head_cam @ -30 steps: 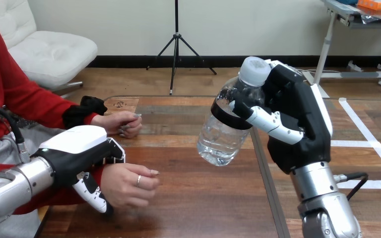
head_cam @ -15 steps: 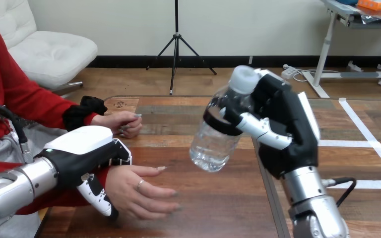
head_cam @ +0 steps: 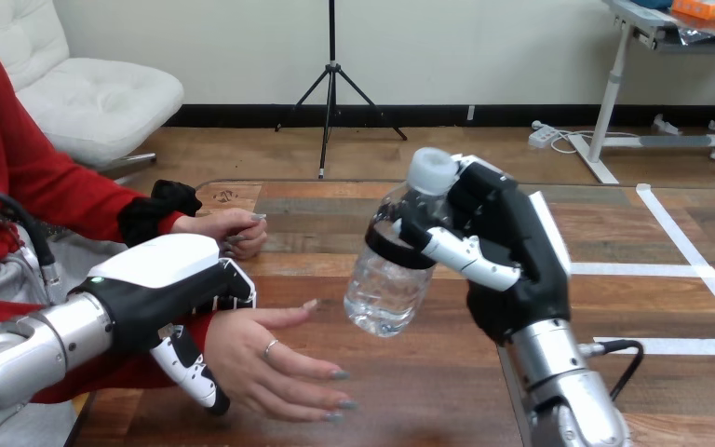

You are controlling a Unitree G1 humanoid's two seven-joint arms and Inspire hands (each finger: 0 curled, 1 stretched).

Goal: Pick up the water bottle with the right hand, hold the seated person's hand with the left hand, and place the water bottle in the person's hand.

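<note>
The right hand point(head_cam: 512, 251), clamped round the tilted water bottle point(head_cam: 386, 279), has shifted left toward the person's open hand point(head_cam: 270, 358), whose fingers have uncurled; the left hand point(head_cam: 163, 289) grips the wrist point(head_cam: 216, 328).

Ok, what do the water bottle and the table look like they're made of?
The water bottle looks like thin clear plastic, glossy: the wood behind shows through it and light glints on its wall. Its cap seems opaque whitish plastic. The table looks like brown wood planks with visible grain and a slight sheen; solid or laminate, I cannot tell.
</note>
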